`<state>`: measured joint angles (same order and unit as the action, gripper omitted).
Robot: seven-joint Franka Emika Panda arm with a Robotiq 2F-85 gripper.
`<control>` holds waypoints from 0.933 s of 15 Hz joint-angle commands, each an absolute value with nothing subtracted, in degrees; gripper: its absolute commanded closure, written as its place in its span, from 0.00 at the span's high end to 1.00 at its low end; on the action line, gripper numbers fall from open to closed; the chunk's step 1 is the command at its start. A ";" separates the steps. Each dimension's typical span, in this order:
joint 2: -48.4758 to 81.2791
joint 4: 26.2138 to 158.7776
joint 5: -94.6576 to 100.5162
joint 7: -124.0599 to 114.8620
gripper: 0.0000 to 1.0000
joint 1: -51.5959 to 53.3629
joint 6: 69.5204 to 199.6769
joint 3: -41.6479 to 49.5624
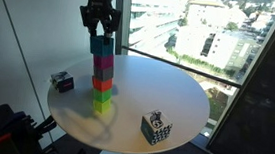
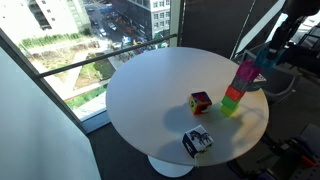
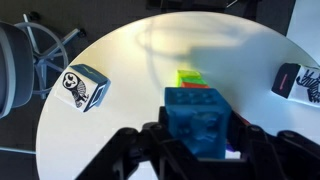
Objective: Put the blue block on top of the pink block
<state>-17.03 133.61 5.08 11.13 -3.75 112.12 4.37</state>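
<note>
Gripping the blue block (image 3: 200,122) from both sides, the claw (image 3: 200,140) fills the lower middle of the wrist view, its dark fingers (image 3: 150,140) pressed against the block's left and right faces. In both exterior views the blue block (image 1: 102,47) (image 2: 250,63) is the top piece of a six-cube column, resting directly on the pink block (image 1: 102,65) (image 2: 245,76). Under the pink one come a grey, a red-orange and a green cube (image 1: 102,82), and at the bottom a yellow-green cube (image 1: 102,99) stands on the round white desk (image 1: 166,90). The claw (image 1: 99,28) comes down from the upper edge of the frame onto the column's top. In an exterior view the column (image 2: 240,85) stands near the right rim of the desk (image 2: 150,85) and looks slightly tilted, its top leaning toward the upper right. From the wrist view, only the yellow-green and green cubes and a strip of red-orange show beyond the blue block. Two patterned cubes lie well apart from the column — one (image 1: 62,80) at the left of the desk, one (image 1: 156,128) at the lower right.
</note>
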 commanded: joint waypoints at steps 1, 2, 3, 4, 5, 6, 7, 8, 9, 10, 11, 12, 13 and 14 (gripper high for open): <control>-16.04 131.86 4.71 8.79 0.31 -3.38 111.54 4.09; -15.91 131.75 4.70 8.49 0.31 -3.36 111.62 4.01; -15.82 131.66 4.73 8.24 0.31 -3.35 111.77 3.92; -15.73 131.55 4.71 8.11 0.31 -3.34 111.79 3.87; -15.62 131.44 4.64 7.88 0.31 -3.35 111.85 3.84; -15.51 131.34 4.61 7.65 0.31 -3.34 111.86 3.80; -15.41 131.23 4.57 7.48 0.31 -3.33 111.93 3.76; -15.27 131.09 4.52 7.39 0.31 -3.32 111.99 3.74; -15.10 130.93 4.45 7.30 0.31 -3.29 112.06 3.71; -14.97 130.80 4.40 7.22 0.31 -3.28 112.10 3.69; -14.86 130.68 4.35 7.15 0.31 -3.26 112.18 3.66; -14.69 130.50 4.24 7.04 0.31 -3.25 112.24 3.64; -14.52 130.33 4.24 6.90 0.31 -3.25 112.25 3.60; -14.26 130.08 4.27 6.70 0.31 -3.25 112.30 3.53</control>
<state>-15.68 132.25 5.04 8.27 -3.71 112.49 3.60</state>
